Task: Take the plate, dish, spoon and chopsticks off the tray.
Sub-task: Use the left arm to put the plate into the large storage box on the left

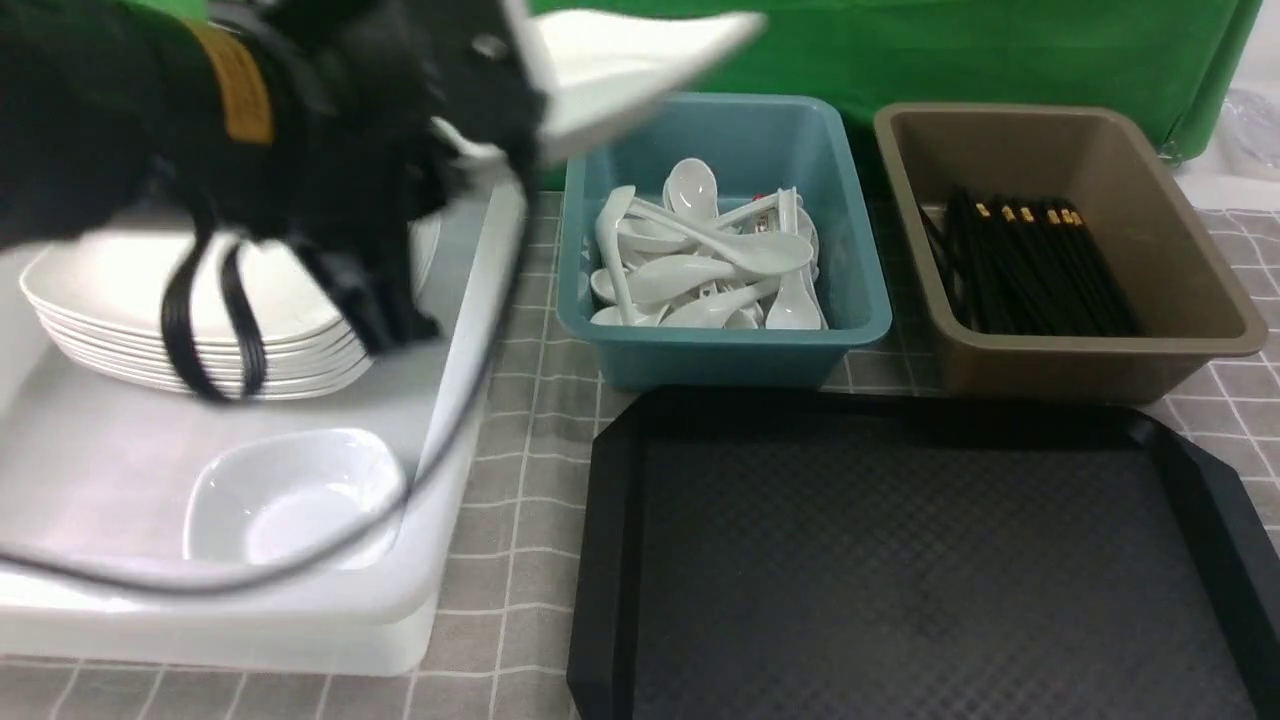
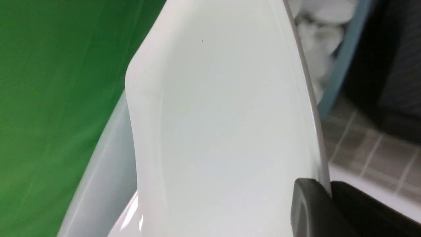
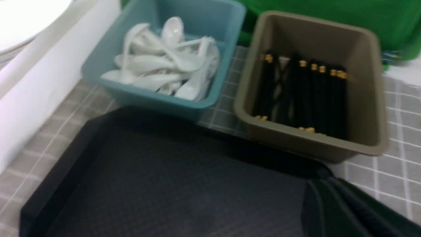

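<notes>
Plate [image 1: 620,60] status: held in the air by the left arm [image 1: 150,110], tilted steeply, up over the far right corner of the white bin [image 1: 300,620], with its free corner pointing toward the teal tub [image 1: 860,300]. It is well clear of the tray [image 1: 610,560]. On the left wrist view I see the left jaws clamped tight on the plate's rim, one dark finger [image 2: 306,210] on the glossy upper face and the other behind the edge. The right jaws show at the corner of the right wrist view, above the near right part of the tray; I read them as pressed together with nothing gripped. The tray lies on the checked grey table [image 1: 520,420], nearest to me, its textured black floor showing. Behind it stand the teal tub, holding a heap of white spoons [image 1: 700,265], and just beside that the brown tub [image 1: 1190,290], holding black chopsticks [image 1: 1030,270] with gold bands. I cannot tell the task's own spoon or chopsticks from the others. Inside the white bin I note a stack of plates [image 1: 120,290] at the far end and one small dish [image 1: 290,500] at the near end.
</notes>
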Robot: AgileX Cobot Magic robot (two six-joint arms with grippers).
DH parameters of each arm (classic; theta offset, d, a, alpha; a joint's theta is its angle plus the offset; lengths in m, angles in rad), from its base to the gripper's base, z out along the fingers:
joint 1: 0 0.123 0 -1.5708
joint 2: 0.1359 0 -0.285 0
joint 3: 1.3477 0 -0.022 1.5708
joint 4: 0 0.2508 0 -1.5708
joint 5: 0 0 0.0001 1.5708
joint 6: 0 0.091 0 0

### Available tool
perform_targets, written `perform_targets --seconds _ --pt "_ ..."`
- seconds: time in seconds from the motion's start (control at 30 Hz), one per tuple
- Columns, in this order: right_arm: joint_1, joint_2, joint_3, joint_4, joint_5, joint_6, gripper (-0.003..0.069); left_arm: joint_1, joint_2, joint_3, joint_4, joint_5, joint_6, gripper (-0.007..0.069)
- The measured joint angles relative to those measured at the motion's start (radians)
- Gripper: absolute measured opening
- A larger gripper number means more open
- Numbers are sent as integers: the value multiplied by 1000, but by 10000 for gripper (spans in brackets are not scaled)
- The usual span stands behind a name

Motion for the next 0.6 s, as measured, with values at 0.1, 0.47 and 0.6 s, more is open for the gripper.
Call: perform_targets --seconds 0.1,0.47,0.6 --pt "0 37 -1 45 0 -55 22 135 77 0 36 -16 0 29" --pt "0 45 -1 62 36 -104 22 238 325 -7 267 -13 -165 29" --pt "0 45 -1 64 53 -104 22 238 365 -16 301 -14 -230 28"
